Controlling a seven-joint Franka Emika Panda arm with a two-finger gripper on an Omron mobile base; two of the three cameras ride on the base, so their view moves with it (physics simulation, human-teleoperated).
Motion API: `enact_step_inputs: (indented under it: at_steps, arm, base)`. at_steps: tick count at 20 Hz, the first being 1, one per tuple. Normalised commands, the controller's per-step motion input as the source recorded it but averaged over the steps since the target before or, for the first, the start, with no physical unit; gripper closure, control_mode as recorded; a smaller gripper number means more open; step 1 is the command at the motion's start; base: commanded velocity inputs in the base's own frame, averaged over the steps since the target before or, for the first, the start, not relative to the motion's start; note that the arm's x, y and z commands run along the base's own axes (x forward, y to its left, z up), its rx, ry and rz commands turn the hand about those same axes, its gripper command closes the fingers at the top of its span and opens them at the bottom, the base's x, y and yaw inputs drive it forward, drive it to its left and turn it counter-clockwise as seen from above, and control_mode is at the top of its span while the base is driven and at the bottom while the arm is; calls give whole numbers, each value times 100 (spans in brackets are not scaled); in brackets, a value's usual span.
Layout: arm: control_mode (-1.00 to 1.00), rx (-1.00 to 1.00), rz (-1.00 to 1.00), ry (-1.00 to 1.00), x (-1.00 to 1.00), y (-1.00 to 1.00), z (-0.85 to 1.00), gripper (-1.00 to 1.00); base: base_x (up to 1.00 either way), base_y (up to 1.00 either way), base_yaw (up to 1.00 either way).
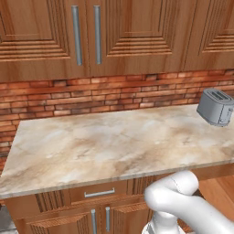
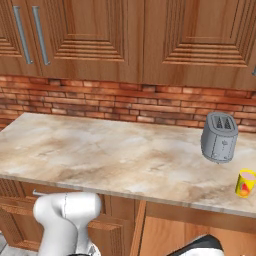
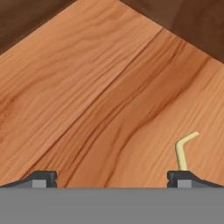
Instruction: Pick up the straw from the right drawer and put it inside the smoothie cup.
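I look down into the shallow reddish-brown wooden right drawer (image 3: 100,100), whose smooth, strongly grained floor runs to darker plain walls at the far corner. Above it the broad beige marbled stone bench (image 1: 109,146) carries a rounded grey metal toaster (image 2: 219,136) and a small yellow smoothie cup (image 2: 245,183) with a red mark, standing near the front edge, right of the toaster. My dark two-finger claw (image 3: 112,179) hangs wide apart over the drawer floor, gripping nothing. The thin pale-yellow bent straw (image 3: 183,151) lies flat on the wood, just off my right-hand fingertip (image 3: 181,177), its long stem running away from me and its short bent end kinked off to the right. I judge I must shift right to centre it between the fingers, closing across the stem
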Motion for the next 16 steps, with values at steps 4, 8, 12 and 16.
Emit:
enact_step_inputs:
  at_steps: [4, 8, 12, 16]
  arm:
    - [-100, 0, 2, -1, 11, 0, 0, -100]
    - [-100, 0, -8, 5, 31, 0, -13, -100]
    - [-100, -3, -11, 6, 37, 0, -28, -100]
    - [-100, -2, -4, 3, 23, 0, -30, -100]
  base:
    - [0, 0, 0]
    - [0, 0, 0]
    - [0, 0, 0]
    - [0, 0, 0]
